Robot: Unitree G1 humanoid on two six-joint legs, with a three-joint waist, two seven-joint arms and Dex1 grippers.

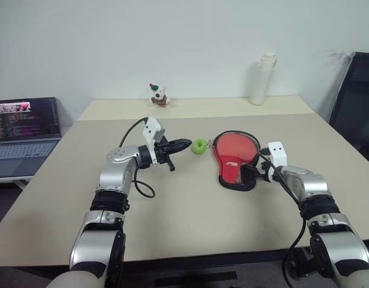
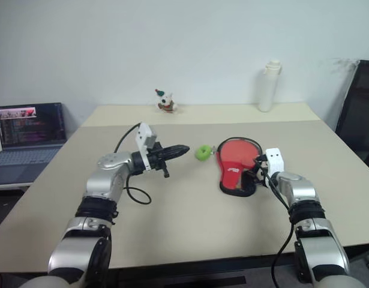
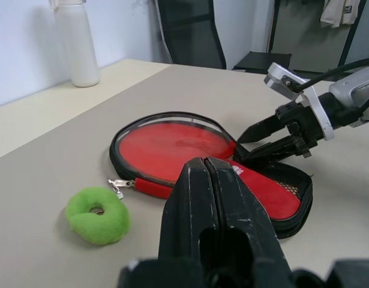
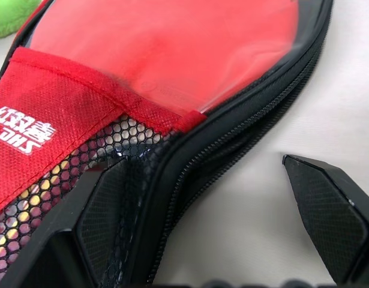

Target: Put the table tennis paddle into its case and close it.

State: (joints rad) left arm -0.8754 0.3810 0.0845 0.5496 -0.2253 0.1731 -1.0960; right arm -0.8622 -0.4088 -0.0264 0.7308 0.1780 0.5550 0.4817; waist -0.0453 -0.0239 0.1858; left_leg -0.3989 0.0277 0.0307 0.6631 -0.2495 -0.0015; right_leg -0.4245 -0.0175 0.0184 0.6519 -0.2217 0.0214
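Stretching wide, the beige tabletop [image 1: 190, 216] meets a white wall, with an open laptop [image 1: 25, 135] off its left side. The red-and-black paddle-shaped soft case [image 1: 234, 159] lies right of centre, the right gripper [image 3: 256, 144] spread around its black mesh edge. The left gripper [image 1: 183, 144] hovers clamped shut, empty. Its wrist view reveals a silver zip pull [image 3: 117, 185] beside a fuzzy green ring [image 3: 99, 215].

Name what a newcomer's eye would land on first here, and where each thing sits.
The red case lies on the beige table, right of centre, with the open right hand at its mesh-pocket end, one finger over the mesh. Just left of it sits a small green fuzzy ring, with the shut left hand pointing toward it. A white bottle stands at the far edge.
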